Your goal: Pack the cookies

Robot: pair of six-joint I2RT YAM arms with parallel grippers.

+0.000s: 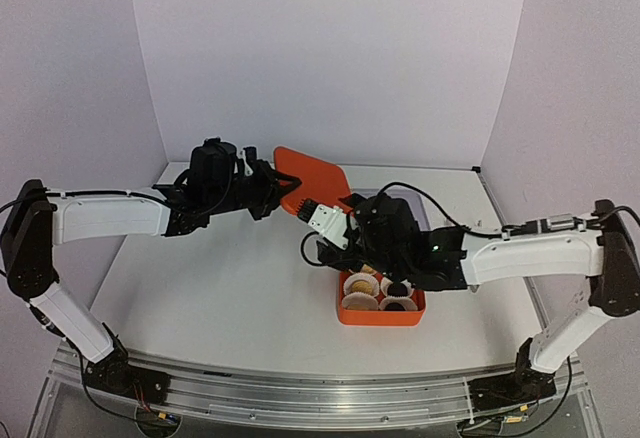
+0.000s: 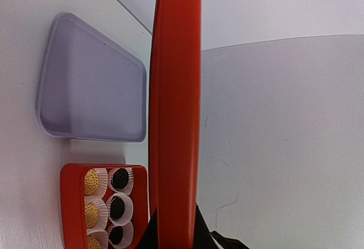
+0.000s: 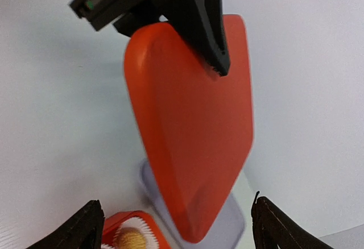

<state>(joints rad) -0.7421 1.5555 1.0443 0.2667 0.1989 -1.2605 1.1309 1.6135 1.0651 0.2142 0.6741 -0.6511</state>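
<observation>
Left gripper (image 1: 272, 194) is clamping the orange lid (image 1: 315, 180), holding it aloft. Cookies (image 2: 119, 178) are sitting in the orange box (image 1: 380, 318) on the counter (image 1: 230, 298). Right gripper (image 3: 179, 226) is hanging wide open, empty. Lidding looks next, probably, and that means levelling the lid over the box.

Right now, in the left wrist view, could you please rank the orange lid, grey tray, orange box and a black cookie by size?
1. orange lid and grey tray: about equal, lid nearer
2. orange box, partly cropped
3. black cookie
</observation>
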